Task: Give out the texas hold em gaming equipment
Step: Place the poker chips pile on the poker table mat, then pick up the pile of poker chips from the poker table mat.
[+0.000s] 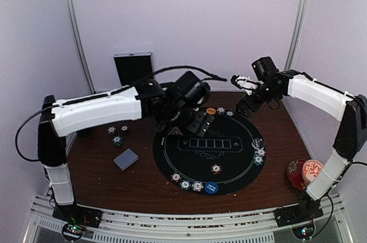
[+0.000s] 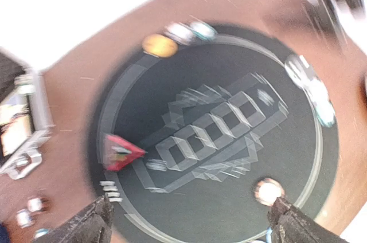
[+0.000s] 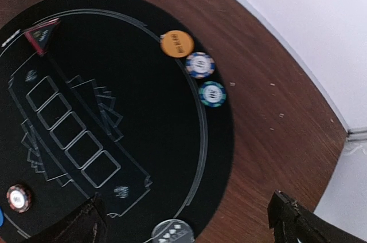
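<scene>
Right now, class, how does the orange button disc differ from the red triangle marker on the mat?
The orange button disc is round; the red triangle marker three-cornered. The disc is orange with lettering; the marker is red-edged with a dark middle. Two chips lie beside the disc, none beside the marker. Both lie flat on the black mat.

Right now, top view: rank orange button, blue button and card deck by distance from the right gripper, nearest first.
1. orange button: far rim of the mat, just left of the right gripper.
2. blue button: near rim.
3. card deck: off the mat, far left.
</scene>
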Controlling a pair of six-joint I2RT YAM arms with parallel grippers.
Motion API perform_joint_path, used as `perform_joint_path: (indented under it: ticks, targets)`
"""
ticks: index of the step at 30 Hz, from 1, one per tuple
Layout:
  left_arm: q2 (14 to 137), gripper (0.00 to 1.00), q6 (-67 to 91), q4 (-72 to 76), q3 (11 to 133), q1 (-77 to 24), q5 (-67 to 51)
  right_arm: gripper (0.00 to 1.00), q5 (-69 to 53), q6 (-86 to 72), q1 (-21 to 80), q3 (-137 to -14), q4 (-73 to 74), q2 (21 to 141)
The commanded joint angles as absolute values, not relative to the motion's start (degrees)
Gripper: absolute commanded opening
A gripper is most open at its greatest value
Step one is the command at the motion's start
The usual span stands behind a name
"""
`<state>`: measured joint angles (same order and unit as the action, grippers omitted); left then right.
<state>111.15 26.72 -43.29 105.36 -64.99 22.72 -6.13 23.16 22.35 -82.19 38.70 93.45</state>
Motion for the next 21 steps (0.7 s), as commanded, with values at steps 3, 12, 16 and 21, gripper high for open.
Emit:
perform_joint_path:
  ticks: [3,12,16,21]
  targets:
    - [98.6,0.98,27.9,-49.2,95.3,-53.9,30.5,1.0,-11.7,27.4,34.7,-75.3,44.4,89.2]
    - [84.1,0.98,24.4,-43.2,76.3,-40.4,29.3,1.0,-7.3,29.1,46.5,-68.5,42.6,94.5]
    - [80.9,0.98,21.9,-36.8,69.2,-35.5,27.4,1.0,-6.4,29.6,48.5,-67.6,42.2,97.4]
    - [80.9,0.98,21.3,-33.0,63.8,-30.8,22.6,1.0,-6.5,30.4,50.5,-66.7,41.3,99.3]
